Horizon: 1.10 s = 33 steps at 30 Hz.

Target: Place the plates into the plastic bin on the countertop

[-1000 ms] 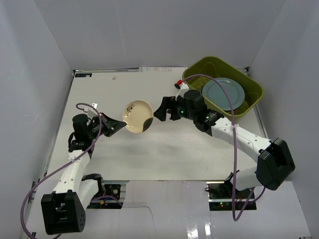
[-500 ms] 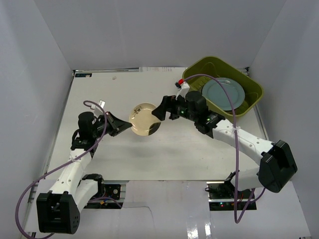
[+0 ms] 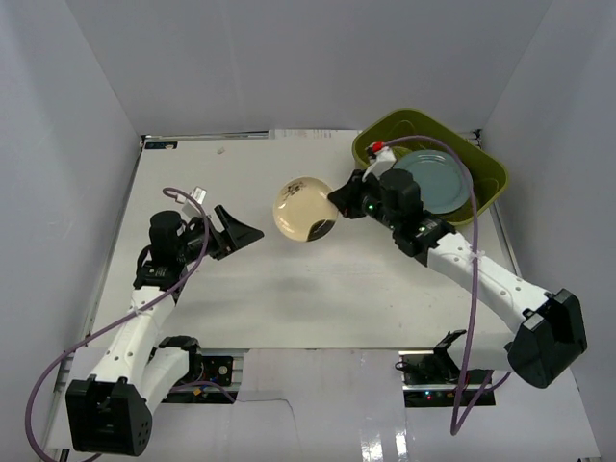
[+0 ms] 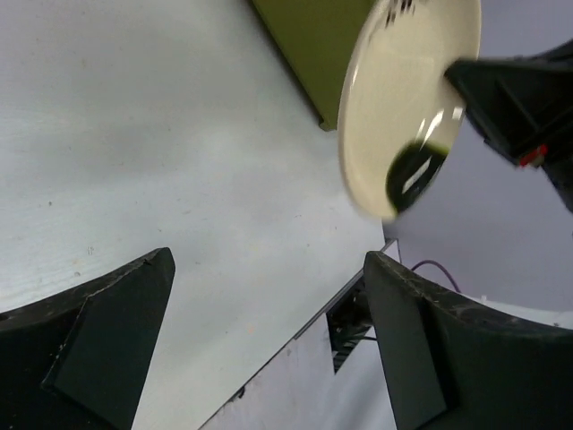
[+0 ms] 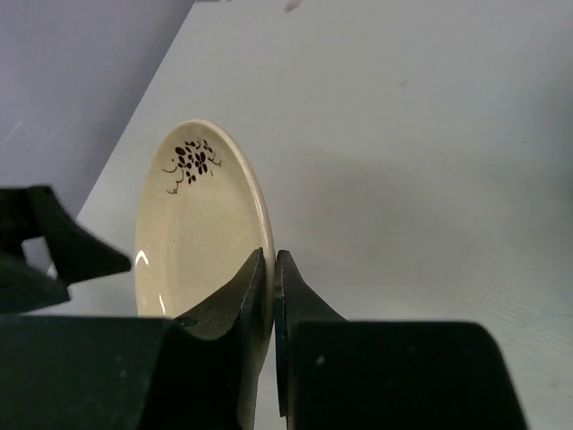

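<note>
A tan plate point(image 3: 300, 207) with a small dark motif hangs on edge above the white countertop point(image 3: 289, 289). My right gripper point(image 3: 335, 202) is shut on its rim; in the right wrist view both fingers pinch the plate point(image 5: 192, 224) at the gripper point(image 5: 271, 262). My left gripper point(image 3: 241, 225) stands wide open to the plate's left, apart from it; in the left wrist view nothing lies between its jaws point(image 4: 269, 260) and the plate point(image 4: 403, 98) floats ahead. The olive-green plastic bin point(image 3: 385, 130) sits at the back right with a teal plate point(image 3: 433, 180) inside.
White walls close in the countertop on the left, back and right. Purple cables trail from both arms. The bin's near corner point(image 4: 313, 45) lies just beyond the held plate in the left wrist view.
The left gripper let go of the plate and opened wide. The right gripper closed on the plate's rim and carried it right, toward the bin.
</note>
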Each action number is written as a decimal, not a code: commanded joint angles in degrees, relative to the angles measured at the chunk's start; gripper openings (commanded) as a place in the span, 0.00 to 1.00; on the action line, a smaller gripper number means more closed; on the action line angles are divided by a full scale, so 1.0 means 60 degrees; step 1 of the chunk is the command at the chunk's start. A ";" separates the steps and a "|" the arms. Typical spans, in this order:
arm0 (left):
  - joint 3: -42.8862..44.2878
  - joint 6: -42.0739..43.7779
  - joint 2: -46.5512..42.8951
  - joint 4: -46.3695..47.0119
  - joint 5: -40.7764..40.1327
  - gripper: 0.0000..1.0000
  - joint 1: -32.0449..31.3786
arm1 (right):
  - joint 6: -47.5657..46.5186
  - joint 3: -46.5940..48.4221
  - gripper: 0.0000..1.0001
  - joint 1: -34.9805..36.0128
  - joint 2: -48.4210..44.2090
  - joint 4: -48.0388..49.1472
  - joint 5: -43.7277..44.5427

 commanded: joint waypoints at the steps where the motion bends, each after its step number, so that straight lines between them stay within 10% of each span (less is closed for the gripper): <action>1: 0.0602 0.1057 -0.0597 -0.0709 0.0048 0.98 -0.0021 | -0.0255 0.0668 0.08 -0.1604 -0.0855 0.0123 0.0723; 11: -0.0380 0.2244 -0.1945 -0.1048 0.1349 0.98 -0.0094 | -0.0080 0.0961 0.08 -0.6859 0.0121 -0.0361 0.2276; 20: -0.0467 0.2304 -0.1872 -0.0755 0.1938 0.98 -0.0167 | 0.0243 0.1444 0.10 -0.7697 0.1838 -0.0654 0.2071; 23: -0.0467 0.2289 -0.1828 -0.0755 0.1938 0.98 -0.0167 | 0.0257 0.1722 0.38 -0.7697 0.2102 -0.1355 0.2027; 26: -0.0481 0.2274 -0.1784 -0.0755 0.1924 0.98 -0.0167 | 0.0287 0.1884 0.89 -0.7683 0.1884 -0.1809 0.2275; 33: -0.0481 0.2303 -0.1813 -0.0740 0.1836 0.98 -0.0123 | 0.0184 0.1840 0.90 -0.7639 0.0450 -0.2162 0.2160</action>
